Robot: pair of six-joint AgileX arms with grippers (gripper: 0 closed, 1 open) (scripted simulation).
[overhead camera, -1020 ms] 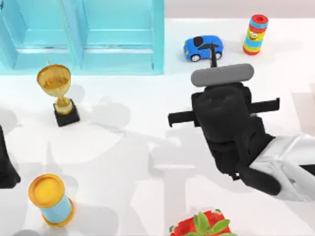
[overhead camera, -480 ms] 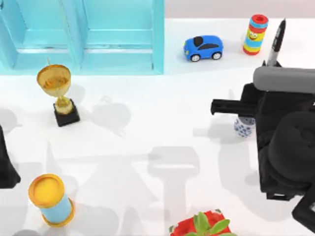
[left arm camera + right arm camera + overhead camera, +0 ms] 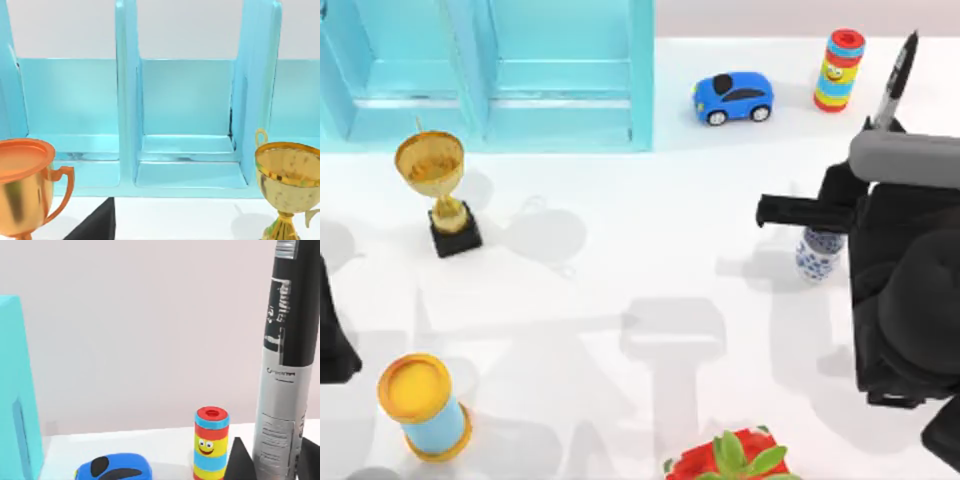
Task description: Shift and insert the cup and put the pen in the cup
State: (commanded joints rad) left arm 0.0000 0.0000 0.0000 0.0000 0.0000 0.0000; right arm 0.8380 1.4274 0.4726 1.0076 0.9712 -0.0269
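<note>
At the far left edge of the top view, low down, the left gripper [image 3: 332,345] sits parked as a dark shape, and whether its jaws are released or clenched I cannot tell; just right of it in the lower left stands the light-blue cylinder [image 3: 425,408] with yellow rims, and above that, left of centre, the gold trophy [image 3: 438,190] on its black base; the turquoise rack [image 3: 490,75] fills the upper left. Low at centre-right a potted plant [image 3: 735,460] pokes in from the bottom edge; in the upper middle sits the blue toy car [image 3: 732,97], and right of it the striped smiley cylinder [image 3: 839,70]. At the right of the frame the cup [image 3: 817,253] stands upright on the table [image 3: 620,260], partly under the arm; the right gripper [image 3: 267,462] hangs above and just beside it, clenched on the pen [image 3: 896,75], which rises near-upright toward the upper right corner.

By my judgement the pen is picked and carried near the cup, but not yet in it; lowering and releasing remain, and the cup sits well apart from the rack, so any shifting of it looks undone.

In the right wrist view the pen's barrel [image 3: 285,365] bears print running lengthwise, too blurred to read; the cylinder [image 3: 210,442] shows a smiley face.
</note>
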